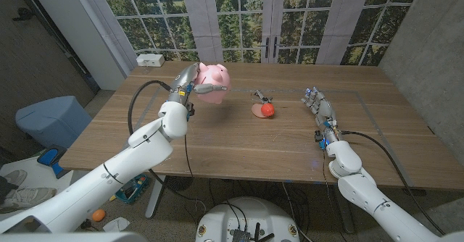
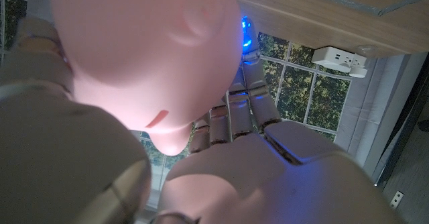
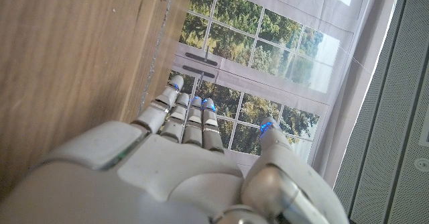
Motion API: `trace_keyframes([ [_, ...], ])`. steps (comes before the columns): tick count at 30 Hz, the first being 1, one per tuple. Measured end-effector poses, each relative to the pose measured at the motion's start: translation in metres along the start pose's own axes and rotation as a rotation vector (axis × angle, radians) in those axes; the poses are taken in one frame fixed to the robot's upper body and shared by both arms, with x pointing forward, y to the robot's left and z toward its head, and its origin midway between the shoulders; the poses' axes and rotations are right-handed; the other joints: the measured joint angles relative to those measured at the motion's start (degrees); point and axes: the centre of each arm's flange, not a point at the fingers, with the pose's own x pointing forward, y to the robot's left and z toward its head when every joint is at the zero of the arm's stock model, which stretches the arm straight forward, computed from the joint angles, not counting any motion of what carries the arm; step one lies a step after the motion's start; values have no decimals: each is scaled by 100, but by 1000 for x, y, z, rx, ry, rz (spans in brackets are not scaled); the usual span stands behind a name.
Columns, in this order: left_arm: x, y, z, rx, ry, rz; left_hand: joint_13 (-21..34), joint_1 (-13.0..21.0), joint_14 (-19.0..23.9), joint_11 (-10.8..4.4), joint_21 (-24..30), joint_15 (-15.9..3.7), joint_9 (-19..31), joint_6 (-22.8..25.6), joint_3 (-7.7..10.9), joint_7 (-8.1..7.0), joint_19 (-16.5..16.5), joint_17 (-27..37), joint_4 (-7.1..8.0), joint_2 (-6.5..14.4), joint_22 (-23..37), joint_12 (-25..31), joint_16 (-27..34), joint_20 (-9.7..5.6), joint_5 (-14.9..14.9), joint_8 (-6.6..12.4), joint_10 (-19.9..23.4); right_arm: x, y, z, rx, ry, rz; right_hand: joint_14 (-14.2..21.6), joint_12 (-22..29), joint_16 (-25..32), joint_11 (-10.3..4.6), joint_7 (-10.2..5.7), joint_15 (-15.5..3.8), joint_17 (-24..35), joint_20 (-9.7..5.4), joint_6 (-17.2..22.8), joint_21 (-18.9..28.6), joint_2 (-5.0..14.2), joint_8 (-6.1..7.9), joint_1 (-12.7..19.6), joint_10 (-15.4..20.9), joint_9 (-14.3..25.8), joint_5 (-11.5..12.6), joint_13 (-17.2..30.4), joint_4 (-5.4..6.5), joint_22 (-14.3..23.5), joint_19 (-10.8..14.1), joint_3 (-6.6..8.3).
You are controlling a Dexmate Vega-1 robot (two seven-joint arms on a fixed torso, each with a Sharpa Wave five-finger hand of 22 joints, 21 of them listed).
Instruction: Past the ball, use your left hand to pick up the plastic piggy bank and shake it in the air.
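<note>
My left hand (image 1: 190, 82) holds the pink plastic piggy bank (image 1: 213, 82) up in the air, well above the wooden table (image 1: 239, 137). In the left wrist view the piggy bank (image 2: 144, 56) looms large and close, with my fingers (image 2: 231, 120) wrapped around it. A small red ball (image 1: 268, 109) sits on a pinkish disc (image 1: 258, 111) near the table's middle, to the right of the raised piggy bank. My right hand (image 1: 319, 106) stays low over the table at the right with its fingers stretched out and nothing in them; the right wrist view shows the same hand (image 3: 194, 157).
A small dark object (image 1: 259, 96) lies just behind the ball. A white power strip (image 1: 150, 60) sits at the table's far left corner. A blue bin (image 1: 51, 119) stands on the floor to the left. Windows run behind the table.
</note>
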Motion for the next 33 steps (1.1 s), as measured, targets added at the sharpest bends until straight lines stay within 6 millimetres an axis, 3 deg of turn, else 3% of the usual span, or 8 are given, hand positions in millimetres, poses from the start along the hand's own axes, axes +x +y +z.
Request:
trace_keyframes([
  [16,-15,1,2,-131,-149,258,203,0,12,-1,101,11,0,0,0,0,0,206,0,0,-76,-76,-64,0,0,1,-1,1,-2,0,1,1,-1,0,0,0,0,0,0,0,0,0,0,0,0,0,0,0,0,0,-40,0,0,-8],
  [22,-20,10,14,-164,-226,326,206,-38,13,2,154,12,0,0,0,0,0,226,0,38,-92,-108,-66,0,-1,1,39,1,-3,0,1,1,-2,0,0,0,0,0,0,-25,0,0,0,0,0,0,0,0,0,0,-40,0,0,-8],
  [23,-21,1,2,-170,-187,329,206,-37,14,7,167,12,0,0,0,0,0,226,0,37,-93,-108,-66,0,-2,2,44,1,-3,-1,2,1,-2,0,0,0,0,0,0,-27,0,0,0,0,0,0,0,0,0,0,-40,0,0,-8],
  [33,-25,0,1,-190,-202,368,208,-37,51,10,216,13,0,0,0,0,0,226,0,37,-129,-128,-110,0,-12,4,49,1,-3,-1,2,2,-3,0,0,0,0,0,0,-27,0,0,0,0,0,0,0,0,0,0,-39,0,-1,-7],
])
